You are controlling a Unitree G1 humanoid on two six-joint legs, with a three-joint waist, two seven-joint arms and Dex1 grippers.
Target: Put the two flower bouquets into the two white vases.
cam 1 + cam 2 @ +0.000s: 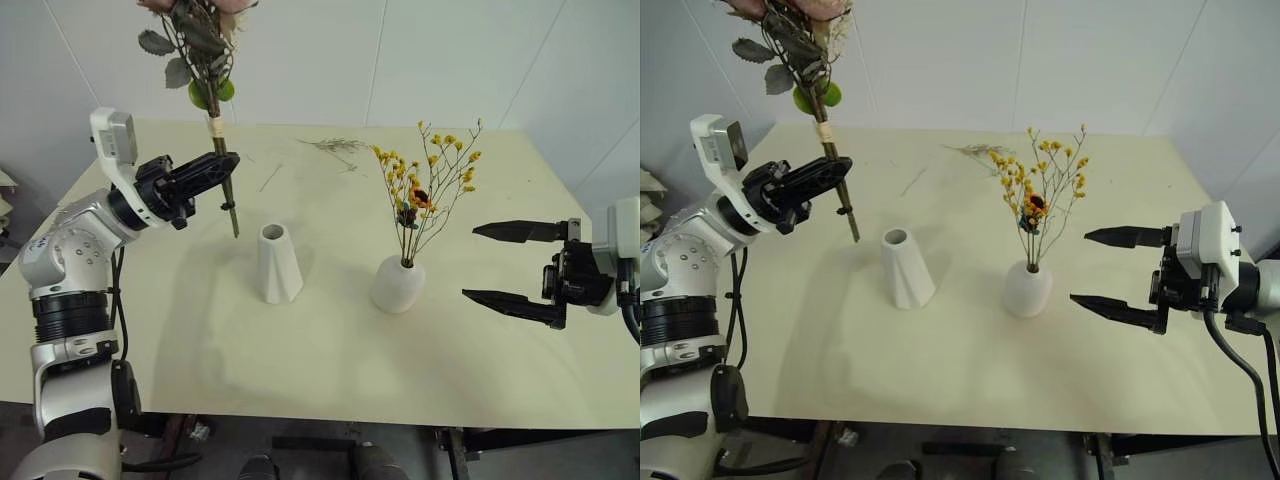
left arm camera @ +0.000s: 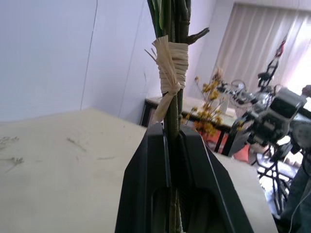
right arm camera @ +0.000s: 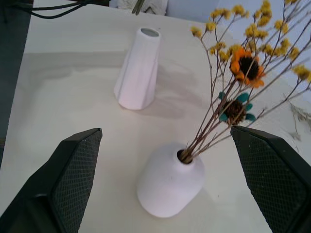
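Left wrist view shows the raffia tie (image 2: 171, 65) on the rose bouquet (image 1: 205, 60), pinched by the left pincer (image 1: 222, 165) above the bench (image 1: 330, 370). Right wrist view shows the yellow bouquet (image 3: 233, 73) seated in the round vase (image 3: 170, 187), the tall vase (image 3: 138, 68) empty, the right pincer (image 1: 505, 265) spread; loose twigs (image 1: 335, 146) lie behind.

No readable text, labels, brands or numbers on anything in view.

Matte white vases (image 1: 279, 263), raffia-bound stems (image 2: 171, 68)
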